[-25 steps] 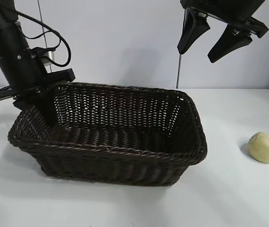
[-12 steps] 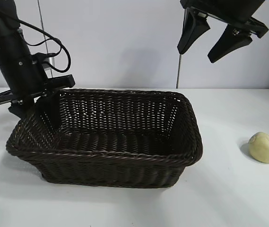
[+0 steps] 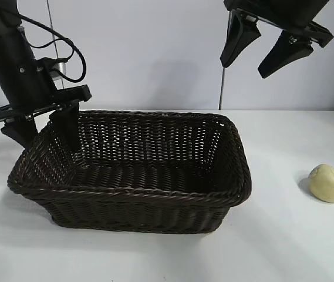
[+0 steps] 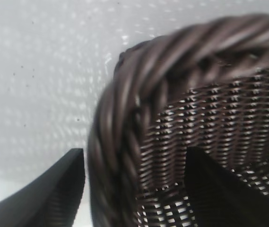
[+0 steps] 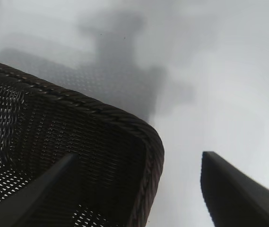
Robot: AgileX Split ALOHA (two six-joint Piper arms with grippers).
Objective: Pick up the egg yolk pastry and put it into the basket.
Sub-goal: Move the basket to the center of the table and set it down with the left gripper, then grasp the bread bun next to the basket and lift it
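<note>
1 egg yolk pastry, 1 basket; left end effector open astride its rim, right end effector open above.

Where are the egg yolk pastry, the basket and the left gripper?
egg yolk pastry [image 3: 329, 183], exterior view, middle of the lump.
basket [image 3: 155, 194], exterior view, front rim.
left gripper [image 3: 44, 130], exterior view, midway between fingertips.

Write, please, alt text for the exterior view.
A dark wicker basket sits on a white table, with the egg yolk pastry lying outside it. The left hand straddles the basket's corner, fingers open; the right hand hangs open, high above.
</note>
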